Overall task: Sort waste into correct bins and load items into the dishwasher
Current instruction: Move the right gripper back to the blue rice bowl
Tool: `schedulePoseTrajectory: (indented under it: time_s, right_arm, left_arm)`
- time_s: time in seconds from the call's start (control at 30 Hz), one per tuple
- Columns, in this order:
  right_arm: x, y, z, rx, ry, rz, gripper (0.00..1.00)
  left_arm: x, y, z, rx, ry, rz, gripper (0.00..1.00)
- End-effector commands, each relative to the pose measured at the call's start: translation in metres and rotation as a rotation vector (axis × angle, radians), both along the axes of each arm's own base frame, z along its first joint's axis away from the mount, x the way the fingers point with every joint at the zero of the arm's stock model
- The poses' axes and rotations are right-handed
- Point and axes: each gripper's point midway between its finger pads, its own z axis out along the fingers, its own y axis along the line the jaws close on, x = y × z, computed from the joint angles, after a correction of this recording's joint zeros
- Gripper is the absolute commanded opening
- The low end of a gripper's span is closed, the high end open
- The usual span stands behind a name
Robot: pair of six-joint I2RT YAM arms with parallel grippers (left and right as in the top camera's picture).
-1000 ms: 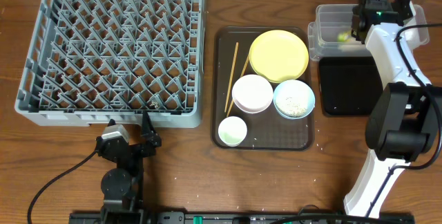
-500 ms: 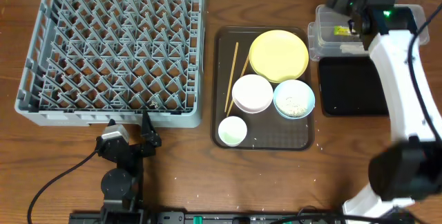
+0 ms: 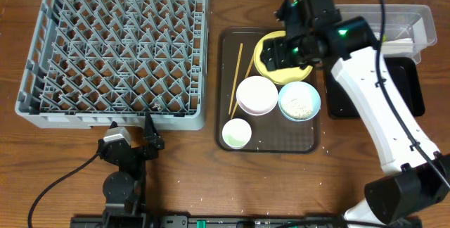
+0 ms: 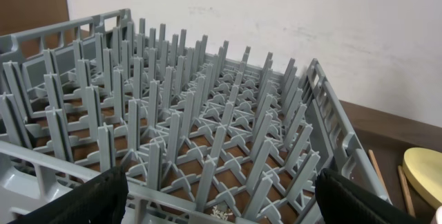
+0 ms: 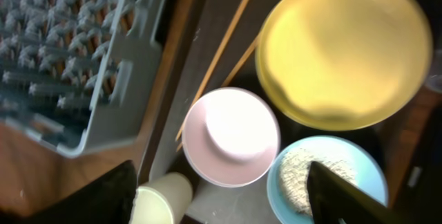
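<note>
The grey dishwasher rack [image 3: 116, 48] fills the left of the table. On the brown tray [image 3: 267, 147] lie a yellow plate [image 3: 271, 66], a white bowl [image 3: 256, 94], a light-blue bowl [image 3: 299, 101] holding rice, a small cup [image 3: 236, 134] and chopsticks [image 3: 235, 80]. My right gripper [image 3: 280, 53] hovers over the plate, open and holding nothing. In its wrist view the right gripper [image 5: 224, 200] looks down on the white bowl [image 5: 231, 135], the plate [image 5: 342, 48] and the rice bowl [image 5: 324, 182]. My left gripper [image 3: 132, 131] rests open at the rack's front edge [image 4: 193, 113].
The clear tub [image 3: 406, 18] stands at the back right with a white wrapper [image 3: 397, 41] at its near edge, and the black tray [image 3: 380, 91] lies in front of it. My right arm crosses both. A few rice grains [image 4: 221, 212] lie under the rack.
My right arm has swung left from the clear tub to above the yellow plate. The left arm has not moved.
</note>
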Motion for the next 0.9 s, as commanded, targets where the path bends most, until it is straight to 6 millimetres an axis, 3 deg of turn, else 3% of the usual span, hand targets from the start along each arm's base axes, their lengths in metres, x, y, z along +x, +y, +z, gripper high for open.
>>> schedulePoseTrajectory:
  time_s: [0.0, 0.1, 0.5, 0.73, 0.87]
  right_arm:
    - [-0.007, 0.009, -0.007, -0.012, 0.022, 0.033, 0.64]
    - [-0.011, 0.012, -0.013, -0.011, 0.056, -0.019, 0.58]
    - [-0.048, 0.017, -0.053, -0.079, 0.203, -0.019, 0.6]
    - [-0.045, -0.016, -0.077, -0.225, 0.202, -0.166, 0.57]
    - [-0.053, -0.03, -0.097, -0.298, 0.225, -0.178, 0.54]
  left_arm:
    - [-0.001, 0.002, -0.016, 0.023, 0.05, 0.009, 0.88]
    - [-0.001, 0.002, -0.017, 0.024, 0.051, 0.009, 0.88]
    - [-0.001, 0.002, -0.017, 0.024, 0.051, 0.009, 0.88]
    - [-0.001, 0.002, -0.017, 0.024, 0.051, 0.009, 0.88]
    - [-0.001, 0.002, -0.017, 0.024, 0.052, 0.009, 0.88]
